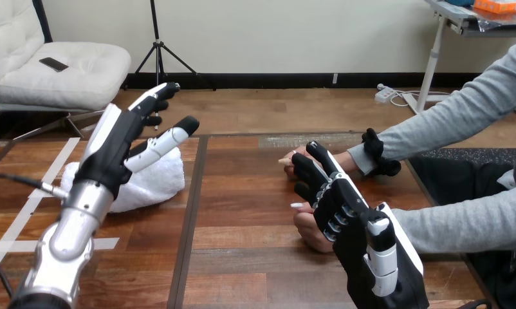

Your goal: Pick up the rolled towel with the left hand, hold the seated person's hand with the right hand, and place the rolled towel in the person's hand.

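Two robot hands are over the wooden table (242, 270). At the left, the left hand (114, 151) hangs raised, its black-and-white jointed fingers straight and spread wide, holding nothing. One rolled towel (156, 183), white, fluffy and lumpy, lies on the wood just beyond and below that hand. Further right, the right hand (355, 209) is raised, open, in front of the person's nearer hand (309, 237), not gripping it. The person's farther hand (285, 158), the second of two, rests just beyond the right hand.
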Action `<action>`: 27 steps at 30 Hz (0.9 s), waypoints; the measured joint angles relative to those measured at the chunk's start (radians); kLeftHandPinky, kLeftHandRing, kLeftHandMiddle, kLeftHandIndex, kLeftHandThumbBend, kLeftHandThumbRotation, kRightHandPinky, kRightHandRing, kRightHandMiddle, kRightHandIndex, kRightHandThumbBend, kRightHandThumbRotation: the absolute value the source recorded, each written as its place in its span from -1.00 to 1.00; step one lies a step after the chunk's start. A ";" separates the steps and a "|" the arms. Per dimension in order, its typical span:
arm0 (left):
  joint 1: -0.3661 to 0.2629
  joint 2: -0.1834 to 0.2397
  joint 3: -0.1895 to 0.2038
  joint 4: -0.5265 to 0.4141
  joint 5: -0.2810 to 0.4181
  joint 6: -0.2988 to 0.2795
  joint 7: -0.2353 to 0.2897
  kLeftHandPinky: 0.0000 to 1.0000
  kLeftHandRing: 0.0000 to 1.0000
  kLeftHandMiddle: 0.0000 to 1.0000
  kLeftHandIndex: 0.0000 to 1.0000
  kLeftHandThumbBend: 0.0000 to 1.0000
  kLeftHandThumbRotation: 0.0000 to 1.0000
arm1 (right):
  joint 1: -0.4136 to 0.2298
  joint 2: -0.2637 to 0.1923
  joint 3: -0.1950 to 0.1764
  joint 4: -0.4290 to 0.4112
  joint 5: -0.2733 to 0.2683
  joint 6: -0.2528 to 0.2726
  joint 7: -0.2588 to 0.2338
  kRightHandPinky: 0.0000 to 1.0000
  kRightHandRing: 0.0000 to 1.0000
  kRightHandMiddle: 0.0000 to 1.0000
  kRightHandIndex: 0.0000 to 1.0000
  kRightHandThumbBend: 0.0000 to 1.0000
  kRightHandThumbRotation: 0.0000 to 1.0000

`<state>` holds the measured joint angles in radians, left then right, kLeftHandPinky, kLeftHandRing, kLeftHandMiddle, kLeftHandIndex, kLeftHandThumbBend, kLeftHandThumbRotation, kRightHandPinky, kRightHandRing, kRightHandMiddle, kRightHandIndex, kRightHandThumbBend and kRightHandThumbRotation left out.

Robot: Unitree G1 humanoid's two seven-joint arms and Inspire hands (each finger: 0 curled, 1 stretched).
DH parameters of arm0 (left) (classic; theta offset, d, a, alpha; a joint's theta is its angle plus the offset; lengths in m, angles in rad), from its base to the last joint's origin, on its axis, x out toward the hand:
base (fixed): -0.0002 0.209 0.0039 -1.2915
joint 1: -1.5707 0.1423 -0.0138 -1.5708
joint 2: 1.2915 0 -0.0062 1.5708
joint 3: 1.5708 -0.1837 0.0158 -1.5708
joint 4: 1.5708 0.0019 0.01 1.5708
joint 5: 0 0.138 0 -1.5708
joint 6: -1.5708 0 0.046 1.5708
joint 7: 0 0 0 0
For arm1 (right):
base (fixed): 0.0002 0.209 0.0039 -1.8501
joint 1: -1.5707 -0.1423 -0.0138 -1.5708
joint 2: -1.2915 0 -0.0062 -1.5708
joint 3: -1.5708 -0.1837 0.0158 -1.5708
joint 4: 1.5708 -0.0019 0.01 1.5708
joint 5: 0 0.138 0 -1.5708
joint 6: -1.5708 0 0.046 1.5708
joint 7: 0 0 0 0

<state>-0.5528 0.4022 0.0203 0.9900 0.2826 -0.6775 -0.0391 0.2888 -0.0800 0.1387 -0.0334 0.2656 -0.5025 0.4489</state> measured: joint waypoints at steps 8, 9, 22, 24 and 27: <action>-0.063 0.024 -0.047 0.071 0.082 0.032 0.057 0.61 0.75 0.79 0.77 0.37 0.68 | -0.003 0.000 -0.001 0.000 0.000 -0.006 -0.007 1.00 0.95 0.90 0.95 0.90 1.00; -0.071 0.025 -0.053 0.079 0.088 0.038 0.062 0.60 0.75 0.79 0.77 0.37 0.68 | -0.003 0.000 -0.001 0.000 0.000 -0.006 -0.008 1.00 0.95 0.90 0.95 0.90 1.00; -0.159 0.036 -0.135 0.167 0.197 0.141 0.120 0.51 0.73 0.79 0.80 0.39 0.62 | -0.016 0.000 -0.008 0.012 0.000 -0.010 -0.008 1.00 0.95 0.90 0.94 0.89 1.00; -0.170 0.037 -0.150 0.181 0.208 0.152 0.128 0.50 0.73 0.79 0.80 0.38 0.61 | -0.019 0.000 -0.010 0.015 0.000 -0.011 -0.007 1.00 0.95 0.90 0.94 0.88 1.00; -0.183 0.038 -0.169 0.196 0.229 0.169 0.138 0.48 0.73 0.79 0.80 0.37 0.59 | -0.023 0.000 -0.013 0.018 0.000 -0.012 -0.006 1.00 0.95 0.90 0.94 0.86 1.00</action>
<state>-0.7363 0.4398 -0.1489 1.1858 0.5120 -0.5088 0.0991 0.2656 -0.0799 0.1255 -0.0157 0.2658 -0.5148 0.4427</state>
